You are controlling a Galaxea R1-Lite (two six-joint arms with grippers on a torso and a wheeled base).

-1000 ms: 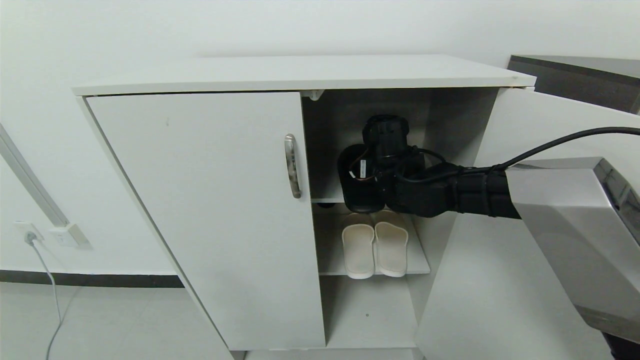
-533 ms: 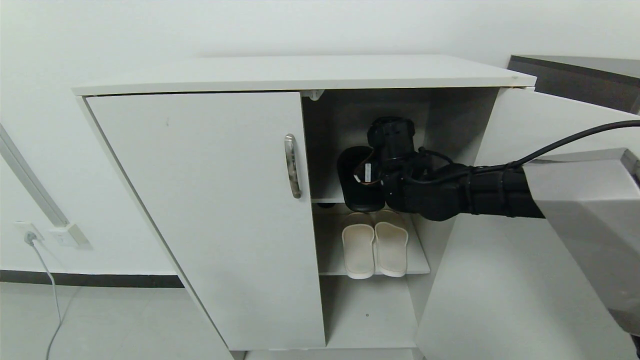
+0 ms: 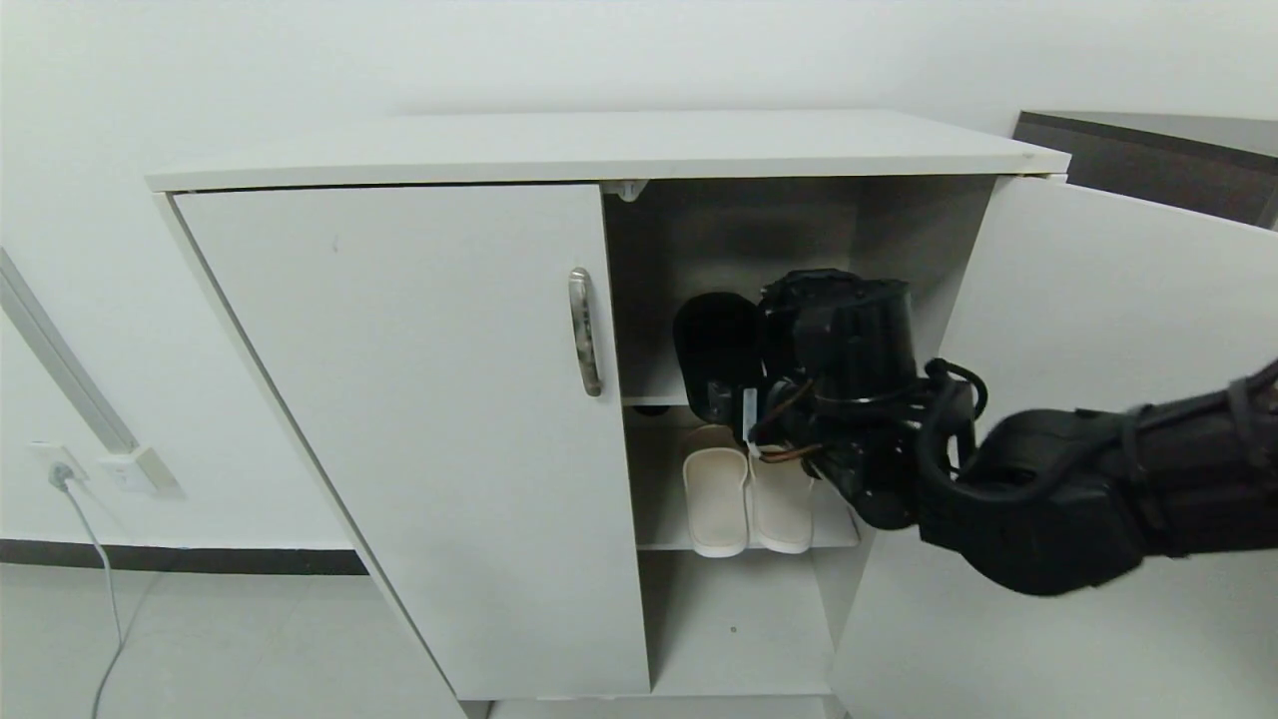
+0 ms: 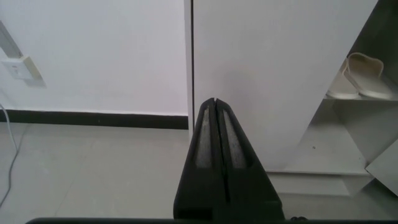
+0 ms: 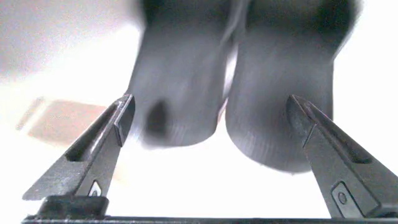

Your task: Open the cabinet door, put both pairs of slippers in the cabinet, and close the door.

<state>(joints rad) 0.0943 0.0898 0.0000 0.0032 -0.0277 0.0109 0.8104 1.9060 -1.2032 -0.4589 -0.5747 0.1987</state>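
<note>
**White wall [image 3: 499,50], white cabinet [image 3: 599,145]: right door [image 3: 1078,300] open, both pairs shelved, arm at the opening.**

Hazard: the right gripper [image 5: 210,99], jaws spread wide and holding nothing, sits just before the black slippers [image 3: 711,340] on the upper shelf [image 3: 649,399]. Their heels appear to overhang the shelf edge, though the wrist view is blurred. A brush from the wrist or its cables could drag them down onto the white slippers [image 3: 744,489] on the middle shelf [image 3: 839,534]. Swinging the door with the arm inside would trap it. The left gripper [image 4: 214,102], jaws pressed together and empty, hangs low before the shut left door [image 3: 399,399]. Both pairs lie side by side, heels outward; the black pair is matte, the white pair smooth and moulded.
</note>
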